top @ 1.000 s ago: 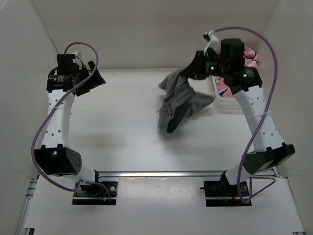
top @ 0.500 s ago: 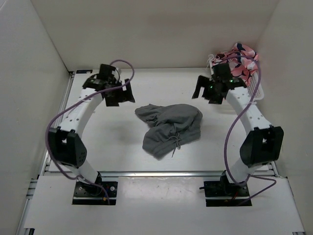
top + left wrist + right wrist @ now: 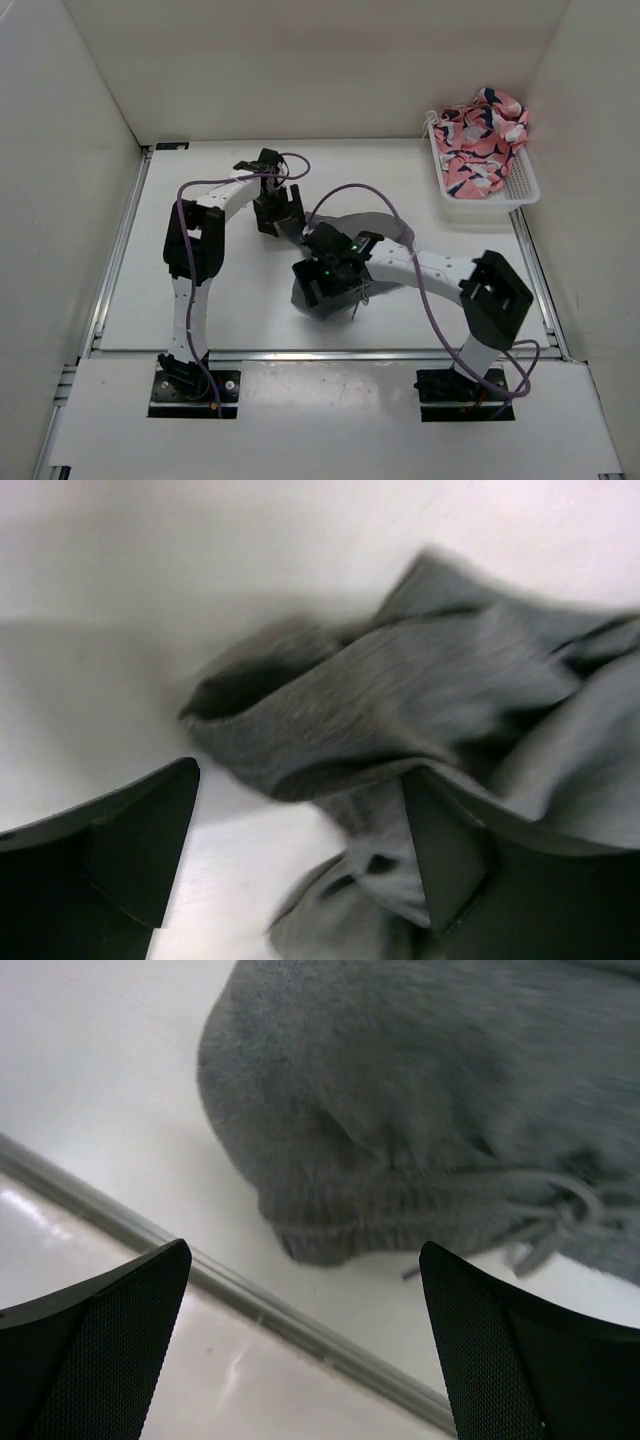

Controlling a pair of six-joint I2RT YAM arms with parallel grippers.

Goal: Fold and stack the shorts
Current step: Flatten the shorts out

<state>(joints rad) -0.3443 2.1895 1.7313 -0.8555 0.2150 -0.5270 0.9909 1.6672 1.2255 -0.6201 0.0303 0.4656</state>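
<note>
The dark grey shorts [image 3: 385, 225] lie crumpled in the middle of the table, largely covered by both arms. My left gripper [image 3: 283, 222] is down at their far left edge, open. In the left wrist view a fold of the shorts [image 3: 400, 690] lies just ahead of my left gripper [image 3: 300, 865], and loose cloth rests against the right finger [image 3: 450, 855]. My right gripper [image 3: 325, 288] hovers over their near edge, open and empty. In the right wrist view the waistband and drawstring [image 3: 545, 1210] of the shorts [image 3: 430, 1100] lie beyond my right gripper [image 3: 300, 1360].
A white basket [image 3: 520, 190] at the back right holds pink shorts with a navy and white pattern [image 3: 482, 140]. The metal rail [image 3: 300, 1325] along the table's near edge runs nearer than the right gripper. White walls close in the table on three sides.
The right gripper has let go of the grey shorts, which dropped from the air onto the table. Both arms then swung in from the sides and down to the shorts.
</note>
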